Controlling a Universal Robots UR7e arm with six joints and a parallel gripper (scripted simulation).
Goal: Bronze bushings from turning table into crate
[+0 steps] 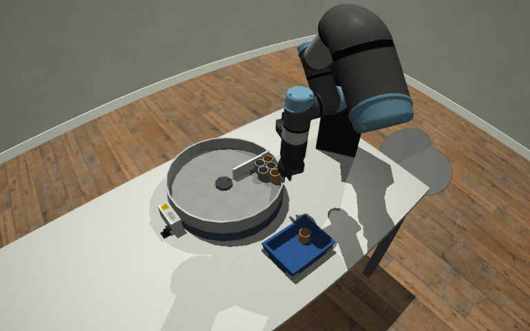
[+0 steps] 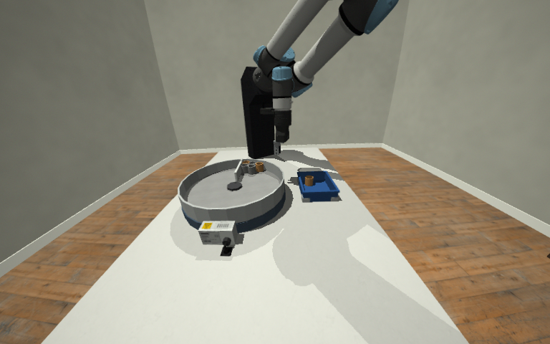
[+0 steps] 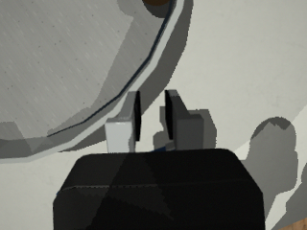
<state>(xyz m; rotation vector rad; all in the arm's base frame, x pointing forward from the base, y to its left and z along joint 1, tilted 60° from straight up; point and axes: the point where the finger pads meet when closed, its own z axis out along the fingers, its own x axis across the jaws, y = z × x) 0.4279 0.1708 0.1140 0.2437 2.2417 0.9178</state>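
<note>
My gripper [image 1: 288,177] [image 2: 277,153] [image 3: 153,105] is open and empty, above the table just outside the turning table's rim. The grey turning table [image 1: 203,195] [image 2: 210,196] [image 3: 58,57] carries a cluster beside its white bar. In it, one bronze bushing [image 1: 275,178] [image 2: 259,167] stands near the rim, close to my fingers in the top view. Another bronze bushing [image 1: 267,158] stands at the back, with three steel bushings, one of them in front [image 1: 263,175] [image 2: 251,169]. A bronze bushing [image 1: 304,237] [image 2: 309,181] stands upright in the blue crate [image 1: 292,257] [image 2: 319,196].
The raised rim [image 1: 234,225] [image 2: 227,213] surrounds the turning table. The white bar [image 1: 246,167] [image 2: 238,172] reaches inward from it, toward the dark hub [image 1: 223,183] [image 2: 234,185]. A white box [image 1: 169,214] [image 2: 217,235] is fixed at the outside. The crate is beside the turning table.
</note>
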